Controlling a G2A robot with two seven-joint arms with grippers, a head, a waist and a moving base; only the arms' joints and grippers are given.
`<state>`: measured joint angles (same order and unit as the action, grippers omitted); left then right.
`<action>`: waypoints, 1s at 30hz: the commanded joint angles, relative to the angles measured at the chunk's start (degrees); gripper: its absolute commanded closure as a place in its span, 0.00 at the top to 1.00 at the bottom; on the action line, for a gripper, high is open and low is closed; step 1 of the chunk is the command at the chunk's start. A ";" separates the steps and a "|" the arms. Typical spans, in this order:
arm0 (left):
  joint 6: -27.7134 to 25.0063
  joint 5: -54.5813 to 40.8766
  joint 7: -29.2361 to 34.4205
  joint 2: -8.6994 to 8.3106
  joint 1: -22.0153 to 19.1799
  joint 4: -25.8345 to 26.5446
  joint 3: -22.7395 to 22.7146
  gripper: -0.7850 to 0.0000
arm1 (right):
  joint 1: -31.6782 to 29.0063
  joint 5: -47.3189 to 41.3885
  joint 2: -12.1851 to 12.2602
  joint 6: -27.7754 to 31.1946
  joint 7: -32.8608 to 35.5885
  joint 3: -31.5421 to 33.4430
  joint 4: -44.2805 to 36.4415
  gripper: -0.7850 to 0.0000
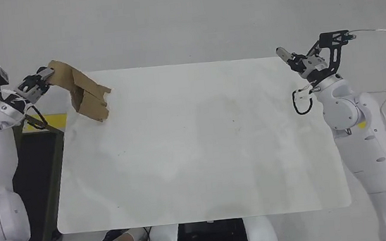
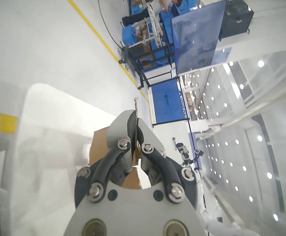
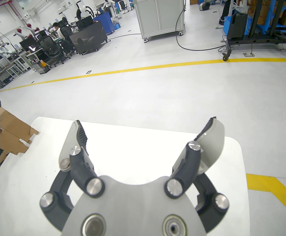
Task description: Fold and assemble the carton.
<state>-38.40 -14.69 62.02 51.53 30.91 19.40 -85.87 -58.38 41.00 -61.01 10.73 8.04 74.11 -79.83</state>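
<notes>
Carton (image 1: 85, 95): upper left, at white table's (image 1: 204, 155) corner; left gripper (image 1: 42, 79) was clamped on its edge. Right gripper (image 1: 287, 55): upper right, fingers wide apart, empty. Dark frame (image 1: 40, 180) stood left of table.

Brown corrugated cardboard carton (image 1: 85, 95) (image 2: 100, 143) (image 3: 13, 134) — unassembled, partly folded, panels creased at an angle, notched flaps loose at lower end. Located at far left corner of white desk (image 1: 197, 155), tilted: upper end raised beyond the desk edge, lower end over the corner. Contact w/ surface can't be told. Upper edge pinched btwn fingers (image 2: 116, 134) of left gripper (image 1: 48, 74) (image 2: 135, 121) — thin corrugated edge pokes past the tips.
</notes>
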 commanded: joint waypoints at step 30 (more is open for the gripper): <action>6.03 -13.45 9.90 7.89 6.24 36.21 21.62 0.00 | 0.00 0.00 0.00 0.00 0.00 0.00 0.00 1.00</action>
<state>-32.51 -27.96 71.78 59.49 36.60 54.28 -64.54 -58.38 41.00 -61.01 10.73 8.04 74.11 -79.83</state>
